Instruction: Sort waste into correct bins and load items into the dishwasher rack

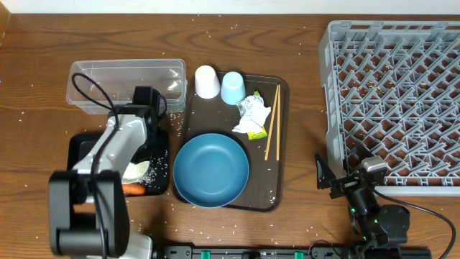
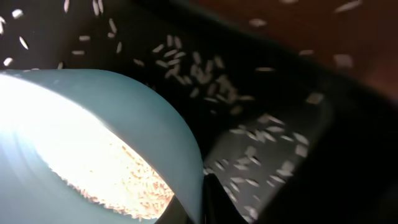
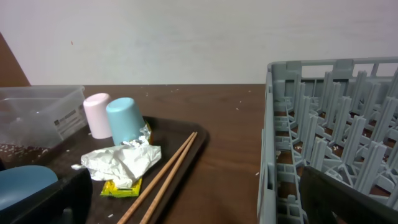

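Clear tub (image 3: 37, 115) label unreadable, wrapper (image 1: 251, 115) print too. Two cups: white-pinkish cup (image 1: 207, 81), light-blue cup (image 1: 233, 88). Two chopsticks (image 1: 272, 122), one blue plate (image 1: 210, 170). Left claw (image 2: 210, 198) pinched on light-blue bowl (image 2: 93, 143) rim, over black tray (image 1: 75, 155). Right claw (image 1: 338, 173) wide, beside rack (image 1: 392, 93).

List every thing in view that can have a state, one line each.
left end effector, shut on light-blue bowl
right end effector, open, empty
light-blue bowl, rice inside
white-pinkish cup, upside down
light-blue cup, upside down
blue plate, upright, empty
wrapper, crumpled
dishwasher rack, no dishes loaded
clear tub, lidless
black tray, rice scattered inside
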Controlling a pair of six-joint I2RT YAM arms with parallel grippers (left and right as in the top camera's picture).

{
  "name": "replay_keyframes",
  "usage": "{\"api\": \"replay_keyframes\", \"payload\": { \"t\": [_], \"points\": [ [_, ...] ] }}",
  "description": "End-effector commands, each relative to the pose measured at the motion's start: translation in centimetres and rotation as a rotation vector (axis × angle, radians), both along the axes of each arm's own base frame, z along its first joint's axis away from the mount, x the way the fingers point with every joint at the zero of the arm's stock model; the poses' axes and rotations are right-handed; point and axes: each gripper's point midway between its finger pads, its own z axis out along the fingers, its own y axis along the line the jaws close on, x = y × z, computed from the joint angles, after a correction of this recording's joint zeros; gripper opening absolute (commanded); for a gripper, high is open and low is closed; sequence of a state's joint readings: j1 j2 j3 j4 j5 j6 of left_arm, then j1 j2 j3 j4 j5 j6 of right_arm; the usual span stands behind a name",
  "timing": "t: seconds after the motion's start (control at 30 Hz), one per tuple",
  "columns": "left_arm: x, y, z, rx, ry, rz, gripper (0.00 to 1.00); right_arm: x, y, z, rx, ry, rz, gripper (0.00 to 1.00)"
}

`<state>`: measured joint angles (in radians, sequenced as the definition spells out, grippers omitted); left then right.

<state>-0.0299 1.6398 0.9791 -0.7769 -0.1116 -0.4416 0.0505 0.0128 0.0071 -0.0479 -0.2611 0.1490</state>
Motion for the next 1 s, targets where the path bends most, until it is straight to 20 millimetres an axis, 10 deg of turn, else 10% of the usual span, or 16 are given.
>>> {"api": "replay_keyframes", "payload": {
  "t": [0.0,0.53,0.97],
  "points": [
    [1.2,-1.4,3.2,-0.085,-0.122,-0.006,0.06,-0.1,0.2,-0.1,-0.008,-0.001,0.007,0.99],
    [0.6,-0.5,15.7,-0.864,-0.638,0.091,0.06,-0.1,0.2,-0.1,-0.008,-0.001,0.007,0.99],
    [0.0,3.7,16.3,-1.214,-0.873,0.164,0.06,-0.1,0.2,-0.1,-0.008,-0.001,0.007,0.99]
  ]
}}
